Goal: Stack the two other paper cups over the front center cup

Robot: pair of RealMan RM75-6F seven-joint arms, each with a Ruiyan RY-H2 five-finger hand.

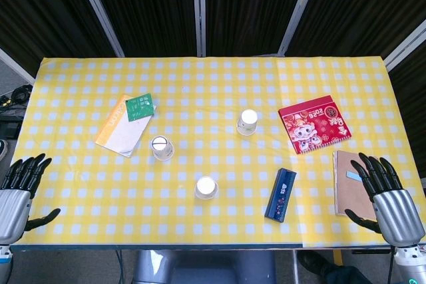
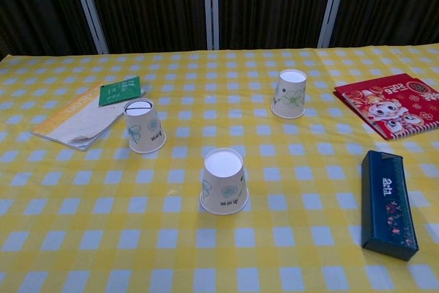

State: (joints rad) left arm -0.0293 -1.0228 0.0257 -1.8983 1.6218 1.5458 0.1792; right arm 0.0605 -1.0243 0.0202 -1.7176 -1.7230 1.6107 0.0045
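- Left hand (image 1: 16,194): near table edge, fingers spread, holding nothing.
- Left cup (image 2: 144,125): upside down, beside the papers (image 1: 121,133); not yet stacked.
- Front center cup (image 2: 223,181): upside down, bare; nothing on it.
- Right cup (image 2: 290,93): upside down, farther back; not yet stacked.
- Right hand (image 1: 386,194): fingers apart, empty, over the brown notebook (image 1: 347,181).
- Progress: judged unstarted; both stackings remain.

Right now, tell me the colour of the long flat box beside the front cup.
Dark blue long flat box, clearest in chest view.
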